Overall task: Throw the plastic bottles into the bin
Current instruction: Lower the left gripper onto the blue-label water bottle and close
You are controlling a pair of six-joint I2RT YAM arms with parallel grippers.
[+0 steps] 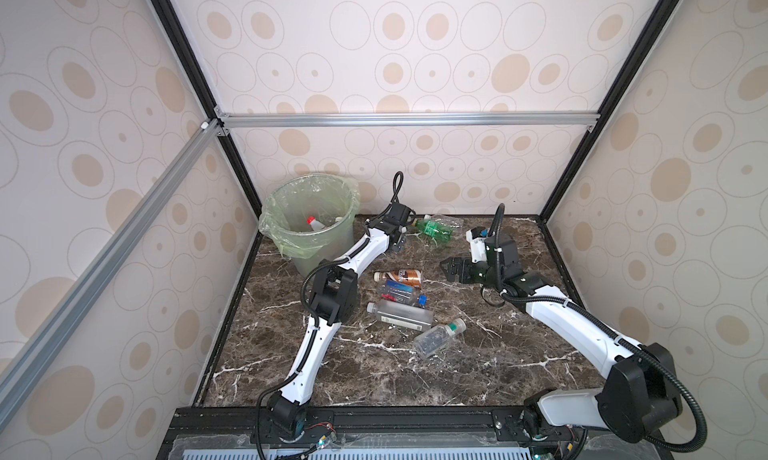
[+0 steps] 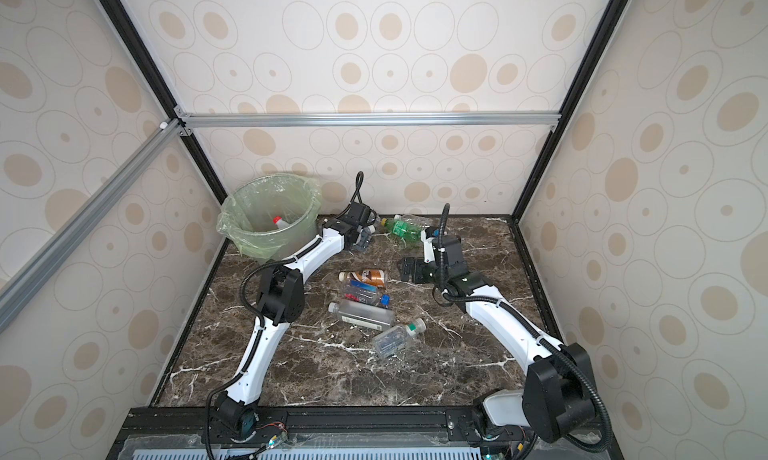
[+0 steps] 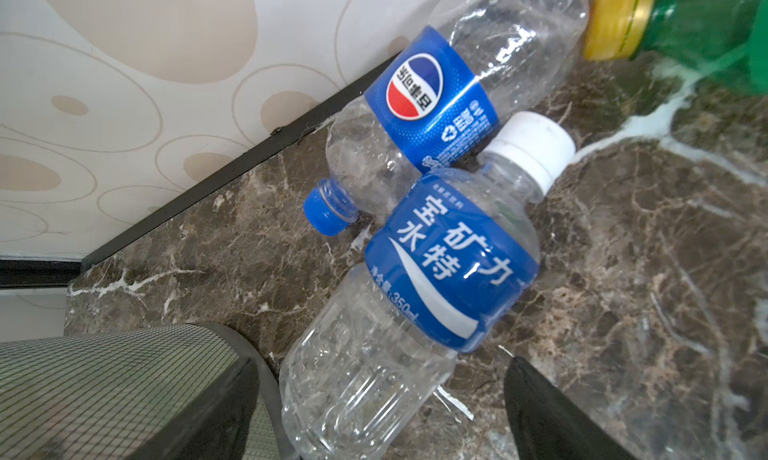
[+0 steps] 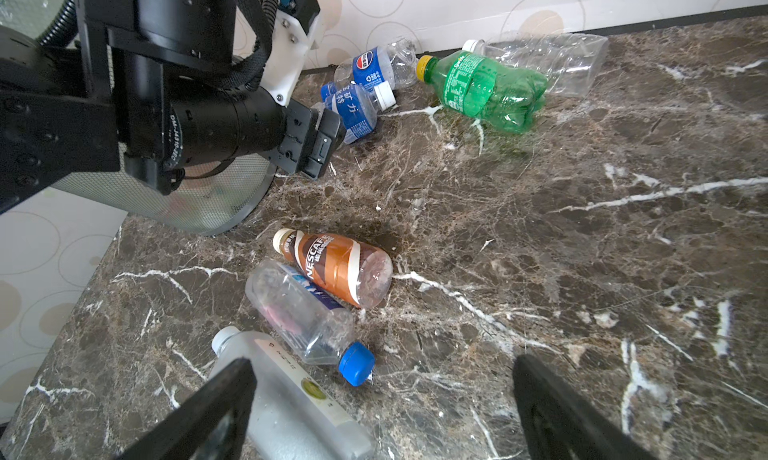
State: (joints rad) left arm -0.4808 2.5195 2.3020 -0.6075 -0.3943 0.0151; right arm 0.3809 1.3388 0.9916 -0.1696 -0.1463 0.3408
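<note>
My left gripper is open at the back of the table, beside the bin. Its jaws straddle the base of a clear bottle with a blue label and white cap without gripping it. A crushed Pepsi bottle lies against that one. The green bottle and a crushed clear one lie further right by the back wall. My right gripper hangs open and empty over mid-table, above a frosted square bottle, a blue-capped clear bottle and a brown Nescafe bottle.
Another clear bottle with a green-and-white cap lies nearer the front. A red-capped bottle rests inside the bin. Patterned walls close the table on three sides. The left arm's elbow stands just left of the middle cluster.
</note>
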